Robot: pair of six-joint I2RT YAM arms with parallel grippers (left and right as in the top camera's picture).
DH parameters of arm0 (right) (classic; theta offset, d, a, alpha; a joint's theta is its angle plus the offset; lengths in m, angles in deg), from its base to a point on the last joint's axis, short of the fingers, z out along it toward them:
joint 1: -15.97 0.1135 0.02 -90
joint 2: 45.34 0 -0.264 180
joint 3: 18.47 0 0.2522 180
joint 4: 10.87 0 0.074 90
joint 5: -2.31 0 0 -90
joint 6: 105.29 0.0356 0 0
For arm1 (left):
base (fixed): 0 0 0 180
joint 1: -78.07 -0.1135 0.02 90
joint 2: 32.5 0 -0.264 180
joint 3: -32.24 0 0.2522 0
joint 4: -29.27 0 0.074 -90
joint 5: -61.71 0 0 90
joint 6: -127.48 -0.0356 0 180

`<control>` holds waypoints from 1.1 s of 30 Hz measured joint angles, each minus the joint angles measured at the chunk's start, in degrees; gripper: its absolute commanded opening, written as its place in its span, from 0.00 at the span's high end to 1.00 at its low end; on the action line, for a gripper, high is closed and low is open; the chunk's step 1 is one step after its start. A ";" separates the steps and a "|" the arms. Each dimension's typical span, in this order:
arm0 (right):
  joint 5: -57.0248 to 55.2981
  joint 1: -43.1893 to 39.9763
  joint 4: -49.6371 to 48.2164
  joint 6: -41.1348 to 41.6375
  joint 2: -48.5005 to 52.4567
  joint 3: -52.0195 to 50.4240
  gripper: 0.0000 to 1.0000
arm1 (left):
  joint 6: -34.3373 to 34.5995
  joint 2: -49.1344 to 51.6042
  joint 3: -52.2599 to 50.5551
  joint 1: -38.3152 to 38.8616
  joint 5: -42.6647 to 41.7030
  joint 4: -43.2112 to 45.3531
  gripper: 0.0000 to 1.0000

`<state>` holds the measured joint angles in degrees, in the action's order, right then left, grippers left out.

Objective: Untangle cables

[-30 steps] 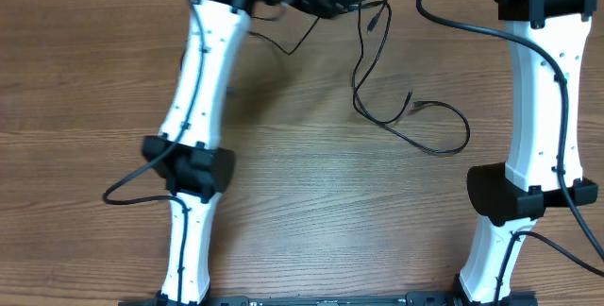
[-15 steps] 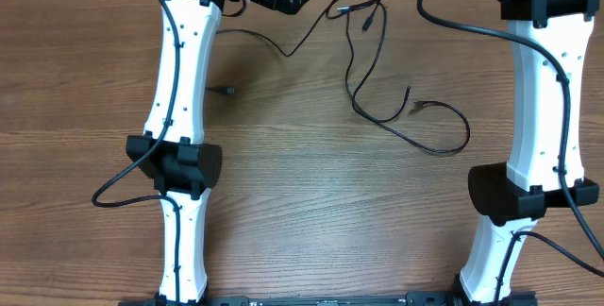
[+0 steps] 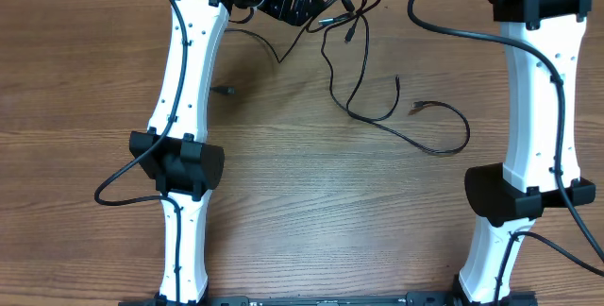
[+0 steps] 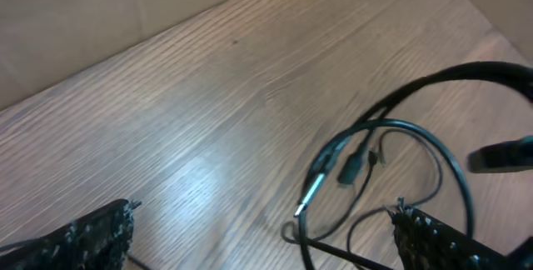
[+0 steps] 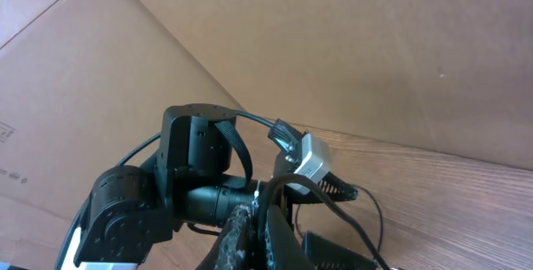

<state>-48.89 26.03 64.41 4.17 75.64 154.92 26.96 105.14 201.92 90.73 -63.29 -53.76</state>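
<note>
Thin black cables (image 3: 351, 108) lie in loose loops from the top middle of the table down to the right. Their tangled plug ends (image 3: 345, 15) are near the far edge. My left gripper (image 3: 304, 4) is open just left of that tangle. In the left wrist view its fingers (image 4: 266, 232) are spread wide around a cable strand with a silvery plug (image 4: 305, 202). My right gripper (image 5: 260, 220) is shut on a black cable (image 5: 293, 185) and holds it off the table. Its fingers are past the top edge of the overhead view.
One loose plug end (image 3: 224, 90) lies on the table beside the left arm. Another cable end (image 3: 420, 107) lies at the right. Thick black arm wires (image 3: 123, 188) hang by both arms. A cardboard wall (image 5: 350, 45) stands behind the table.
My left arm swung left and its gripper came off the tangle, then edged back right and down. The cable loops slid left. The right arm moved too.
</note>
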 measured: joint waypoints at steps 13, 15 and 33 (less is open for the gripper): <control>-1.38 0.00 0.85 0.00 0.00 0.00 0.96 | -0.50 -0.17 0.02 -1.18 -4.68 1.25 0.00; -1.70 0.00 0.98 0.00 0.00 0.00 0.96 | -0.59 -0.28 0.02 -1.38 -5.51 1.20 0.01; -4.28 0.00 1.14 0.02 0.00 0.00 0.96 | -0.63 -0.39 0.17 -1.51 -12.41 -0.98 0.01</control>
<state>-53.17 26.03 65.55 4.20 75.64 154.92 26.32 104.75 202.10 89.23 -75.71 -54.75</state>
